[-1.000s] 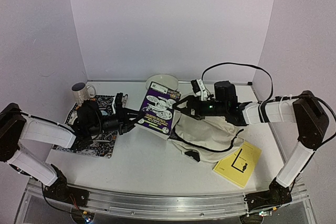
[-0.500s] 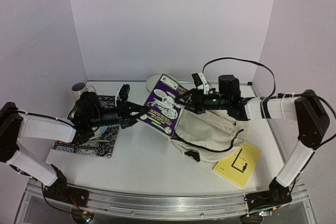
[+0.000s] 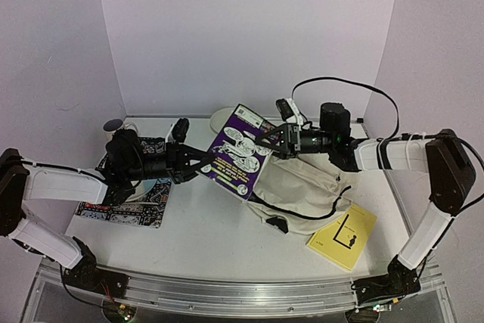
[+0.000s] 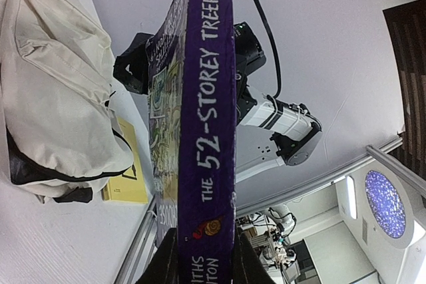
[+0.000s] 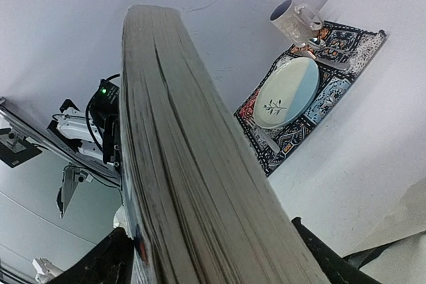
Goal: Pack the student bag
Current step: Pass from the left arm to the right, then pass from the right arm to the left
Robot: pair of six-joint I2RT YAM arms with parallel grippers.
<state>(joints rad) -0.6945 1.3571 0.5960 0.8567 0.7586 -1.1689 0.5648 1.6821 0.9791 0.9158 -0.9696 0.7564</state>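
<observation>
Cream student bag [image 3: 302, 191] lies slumped just below the right gripper [image 3: 263, 143].
It is soft, wrinkled off-white fabric with a dark zipper line and a black buckle. The left gripper [image 3: 206, 166] clamps the spine of a purple book [image 3: 238, 153]. The right gripper's jaws straddle the book's page edge, and I cannot tell whether they grip.

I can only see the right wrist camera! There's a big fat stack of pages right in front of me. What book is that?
Observer: A purple book. The left wrist view shows its spine, which reads "The 52-Storey Treehouse".
Child: Is somebody holding it?
Observer: Yes, the left gripper pinches it at the spine.
Child: Where's the bag it goes in?
Observer: The cream bag lies slumped on the table, on the right arm's side.
</observation>
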